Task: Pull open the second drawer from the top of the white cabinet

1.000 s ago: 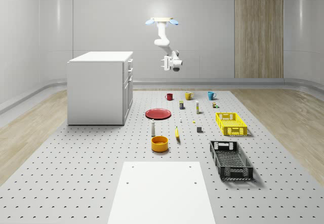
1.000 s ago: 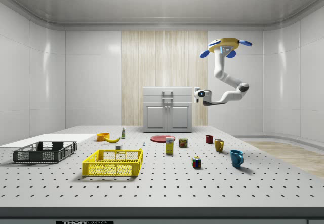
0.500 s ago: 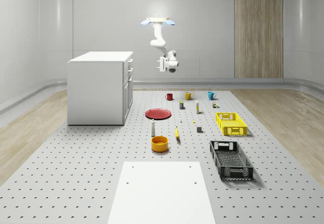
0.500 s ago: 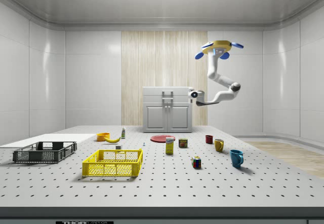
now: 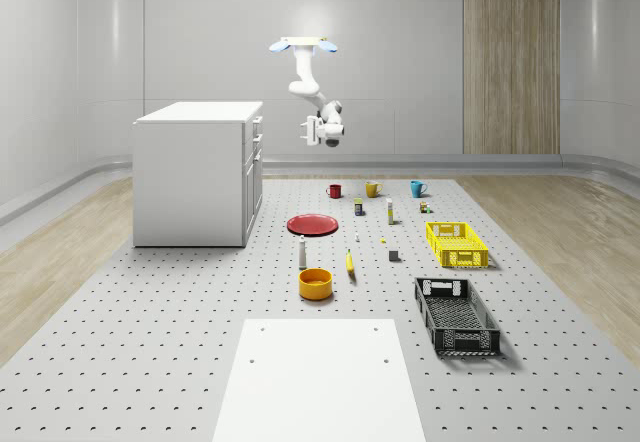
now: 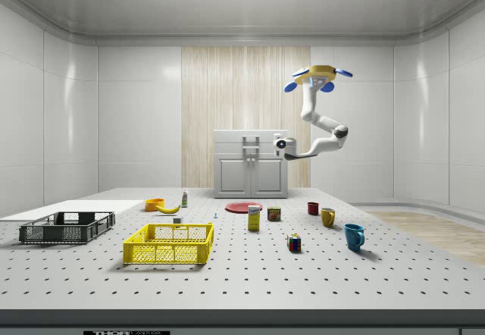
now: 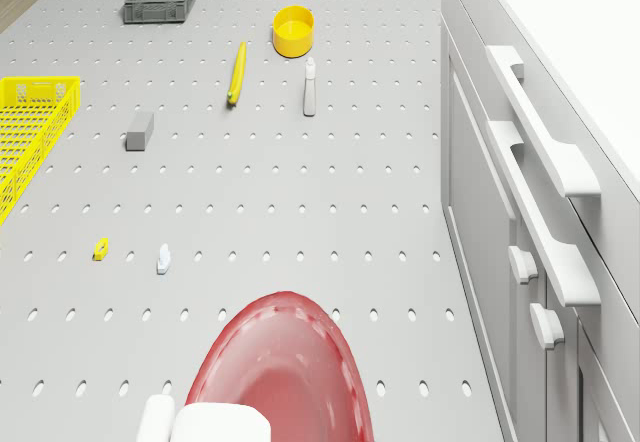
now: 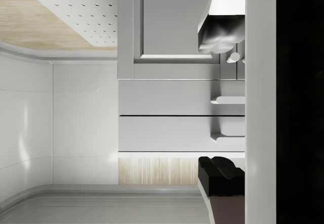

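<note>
The white cabinet (image 5: 195, 174) stands at the whole-scene view's left, its front turned to the right. The second drawer (image 8: 167, 97) is closed, and its bar handle (image 7: 545, 220) sits below the top drawer's handle (image 7: 540, 122). My drone (image 5: 303, 45) hovers over the floor in front of the cabinet, above the level of its top. In the whole-scene view my gripper (image 5: 312, 132) hangs at drawer height, a short gap away from the cabinet front. My gripper (image 8: 202, 102) is open and empty, facing the drawer fronts. From the side, my gripper (image 6: 279, 144) lies just right of the handles (image 6: 251, 147).
A red plate (image 5: 312, 224) lies on the floor below the arm. A yellow bowl (image 5: 315, 283), a banana (image 5: 350, 262), a small bottle (image 5: 302, 253), three mugs (image 5: 372, 189), a yellow crate (image 5: 456, 243) and a black crate (image 5: 456, 315) spread over the pegboard floor.
The drone, arm and gripper have shifted steadily toward the cabinet, leftward in both the whole-scene and side views. The drawer has stayed closed.
</note>
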You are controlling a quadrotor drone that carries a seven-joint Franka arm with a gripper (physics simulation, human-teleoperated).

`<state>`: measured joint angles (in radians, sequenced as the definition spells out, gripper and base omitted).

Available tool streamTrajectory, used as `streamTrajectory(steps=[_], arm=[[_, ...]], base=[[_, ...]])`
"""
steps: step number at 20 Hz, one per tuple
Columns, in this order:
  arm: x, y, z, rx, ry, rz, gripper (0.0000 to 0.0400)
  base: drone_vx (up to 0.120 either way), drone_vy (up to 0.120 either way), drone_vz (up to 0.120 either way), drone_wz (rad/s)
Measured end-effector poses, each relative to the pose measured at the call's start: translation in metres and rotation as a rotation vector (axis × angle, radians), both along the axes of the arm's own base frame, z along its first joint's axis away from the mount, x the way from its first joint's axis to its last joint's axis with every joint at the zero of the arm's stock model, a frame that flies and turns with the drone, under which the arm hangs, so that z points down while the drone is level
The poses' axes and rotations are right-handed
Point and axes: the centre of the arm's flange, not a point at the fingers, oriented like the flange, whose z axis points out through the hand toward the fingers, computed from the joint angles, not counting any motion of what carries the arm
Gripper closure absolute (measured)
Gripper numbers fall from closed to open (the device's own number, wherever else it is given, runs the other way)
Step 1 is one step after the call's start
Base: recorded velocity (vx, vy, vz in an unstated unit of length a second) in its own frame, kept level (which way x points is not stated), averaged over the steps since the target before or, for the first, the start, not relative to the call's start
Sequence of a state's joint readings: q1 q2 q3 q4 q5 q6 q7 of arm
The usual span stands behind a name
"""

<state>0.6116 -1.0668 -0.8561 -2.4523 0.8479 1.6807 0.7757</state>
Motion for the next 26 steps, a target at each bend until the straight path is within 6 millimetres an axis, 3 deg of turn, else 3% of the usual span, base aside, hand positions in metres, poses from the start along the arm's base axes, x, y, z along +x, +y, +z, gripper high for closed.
streamTrajectory(steps=[26], arm=[[0.0,0.0,-0.0001,0.0,0.0,0.0,0.01]], base=[[0.12,-0.005,0.0,0.0]])
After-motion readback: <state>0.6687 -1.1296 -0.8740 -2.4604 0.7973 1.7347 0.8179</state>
